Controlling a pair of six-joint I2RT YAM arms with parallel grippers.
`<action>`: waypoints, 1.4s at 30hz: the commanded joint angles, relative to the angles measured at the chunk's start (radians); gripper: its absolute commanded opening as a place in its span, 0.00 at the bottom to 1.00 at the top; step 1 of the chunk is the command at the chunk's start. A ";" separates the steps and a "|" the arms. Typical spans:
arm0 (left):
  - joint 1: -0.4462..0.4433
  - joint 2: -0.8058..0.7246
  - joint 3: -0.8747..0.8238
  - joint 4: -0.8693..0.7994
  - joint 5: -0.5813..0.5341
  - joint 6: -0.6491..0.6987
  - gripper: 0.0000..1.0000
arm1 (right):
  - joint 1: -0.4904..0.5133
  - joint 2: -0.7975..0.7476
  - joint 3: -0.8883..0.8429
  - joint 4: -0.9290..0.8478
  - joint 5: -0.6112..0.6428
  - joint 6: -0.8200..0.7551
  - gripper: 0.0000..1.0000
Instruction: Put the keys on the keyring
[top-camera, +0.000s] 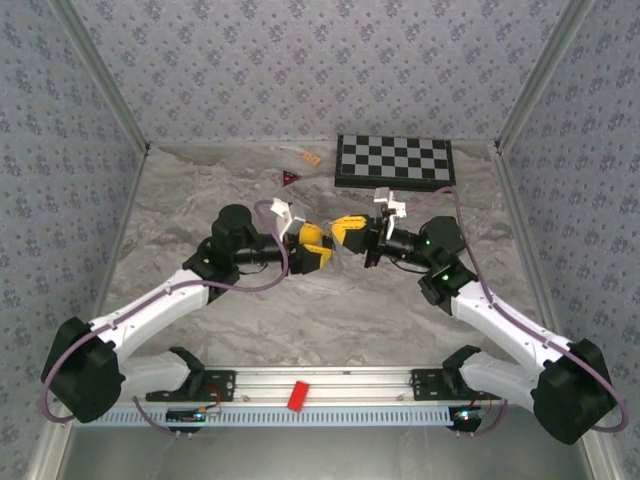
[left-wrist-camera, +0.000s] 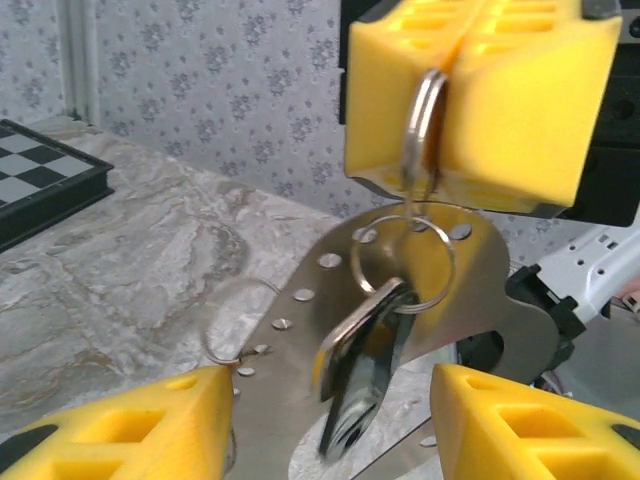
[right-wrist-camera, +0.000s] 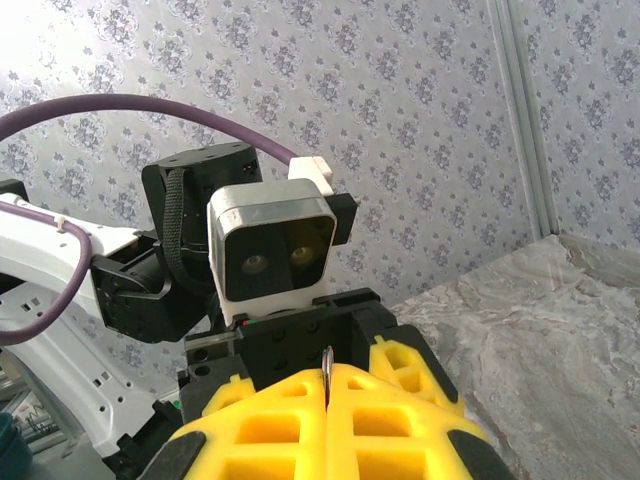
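Note:
Both grippers meet in mid-air over the middle of the marble table. My right gripper (top-camera: 345, 232) is shut on the keyring (left-wrist-camera: 425, 125), a silvery ring whose edge pokes out between the yellow pads (right-wrist-camera: 326, 362). A second, smaller ring (left-wrist-camera: 403, 262) hangs from it and carries a dark, blurred key (left-wrist-camera: 365, 370). My left gripper (left-wrist-camera: 330, 400) is open, its yellow fingers (left-wrist-camera: 150, 425) on either side of the hanging key and not touching it. A faint thin wire loop (left-wrist-camera: 235, 320) shows just above the left finger.
A riveted metal plate (left-wrist-camera: 300, 330) stands right behind the key. A chessboard (top-camera: 393, 160) lies at the back right, with a small red triangle (top-camera: 291, 178) and an orange chip (top-camera: 311, 158) to its left. The left arm's camera (right-wrist-camera: 270, 255) faces the right gripper closely.

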 joint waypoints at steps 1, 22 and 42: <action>-0.015 0.013 0.038 0.040 0.050 0.016 0.52 | 0.009 0.001 0.000 0.051 -0.012 0.016 0.00; -0.013 -0.031 0.032 -0.002 0.016 0.037 0.02 | 0.003 -0.005 -0.019 0.038 -0.002 0.003 0.00; 0.029 -0.059 0.078 -0.127 -0.005 0.094 0.00 | 0.000 -0.008 -0.017 -0.038 -0.020 -0.043 0.00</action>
